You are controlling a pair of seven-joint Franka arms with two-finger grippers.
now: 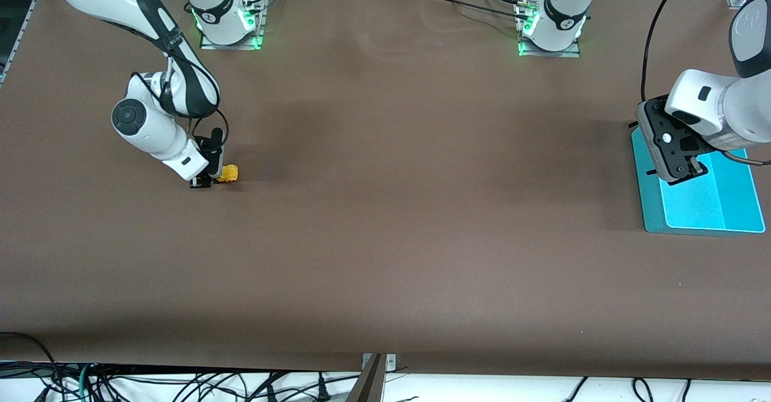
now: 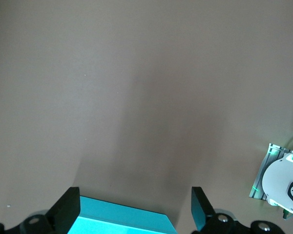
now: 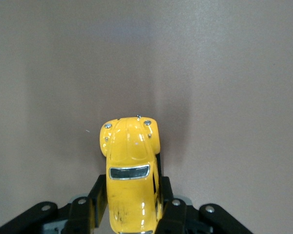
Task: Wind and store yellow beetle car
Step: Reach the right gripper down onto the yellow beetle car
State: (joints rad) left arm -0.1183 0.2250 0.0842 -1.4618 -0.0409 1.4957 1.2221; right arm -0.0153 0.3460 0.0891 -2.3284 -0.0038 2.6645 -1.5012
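Observation:
The yellow beetle car is at the right arm's end of the table, down at the brown surface. My right gripper is shut on it. In the right wrist view the car sits between the two black fingers, which press on its sides near the rear, and its rounded nose sticks out past the tips. My left gripper hangs open and empty over the teal tray at the left arm's end. In the left wrist view its fingers stand wide apart above the tray's edge.
The brown table is bare between the car and the tray. The arm bases stand along the edge farthest from the front camera. One base with green light shows in the left wrist view.

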